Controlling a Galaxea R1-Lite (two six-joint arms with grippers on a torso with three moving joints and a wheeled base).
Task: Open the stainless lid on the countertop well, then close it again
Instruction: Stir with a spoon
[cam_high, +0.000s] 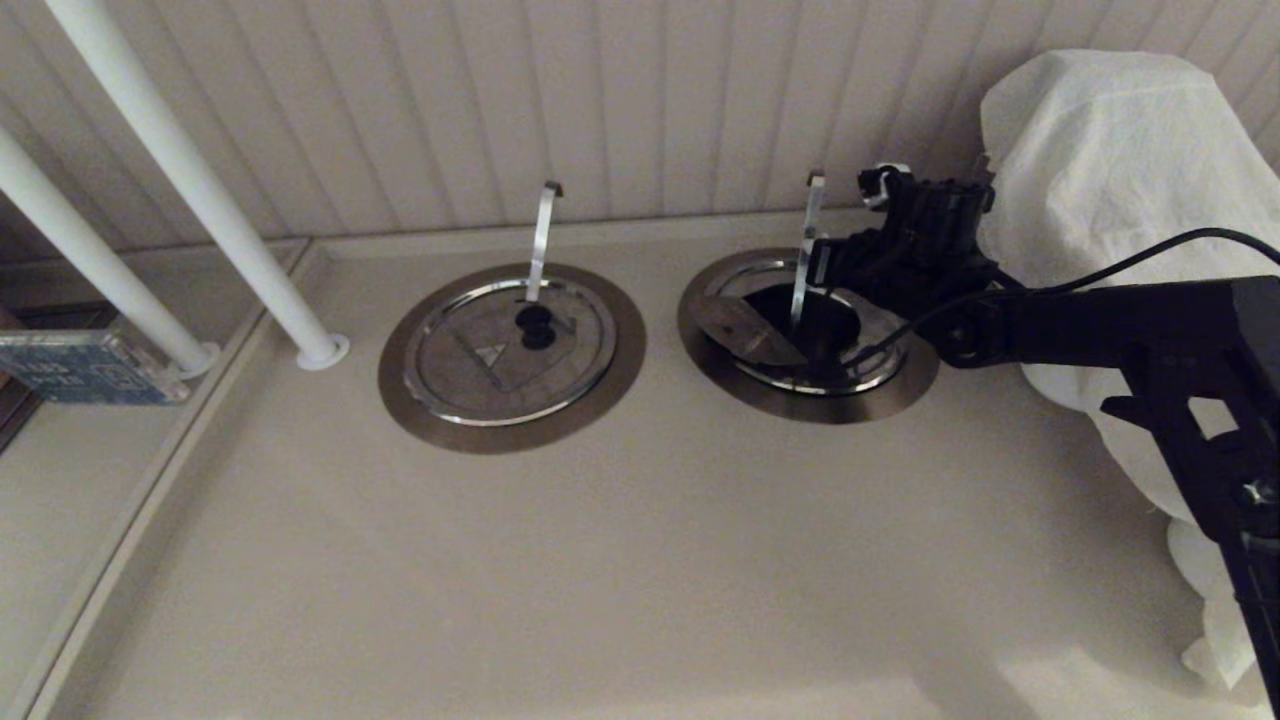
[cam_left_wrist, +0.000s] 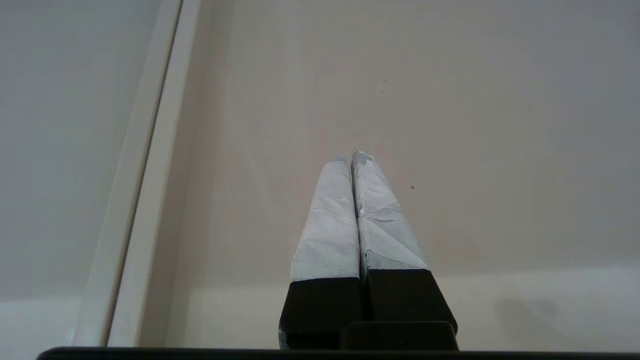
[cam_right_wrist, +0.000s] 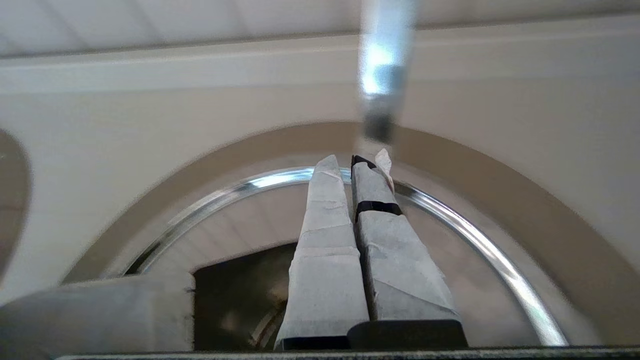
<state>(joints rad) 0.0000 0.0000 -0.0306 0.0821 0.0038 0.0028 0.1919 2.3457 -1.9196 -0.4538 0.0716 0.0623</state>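
The stainless lid (cam_high: 868, 372) sits in the right countertop well (cam_high: 905, 385), and its wedge section (cam_high: 745, 330) is folded up and lies back towards the left. That leaves a dark opening (cam_high: 830, 322). A flat steel utensil handle (cam_high: 806, 250) stands upright through it. My right gripper (cam_high: 826, 268) hovers over the lid just beside that handle, shut and empty. In the right wrist view the shut gripper (cam_right_wrist: 350, 162) points across the lid (cam_right_wrist: 240, 225), with the dark opening (cam_right_wrist: 235, 295) and raised wedge (cam_right_wrist: 100, 310) beside it. My left gripper (cam_left_wrist: 348, 156) is shut above bare counter.
A second lid (cam_high: 470, 365) with a black knob (cam_high: 535, 325) and its own handle (cam_high: 541, 240) covers the left well (cam_high: 440, 425). Two white poles (cam_high: 190, 180) stand at the left, a white cloth-covered object (cam_high: 1120, 170) at the right, the panelled wall behind.
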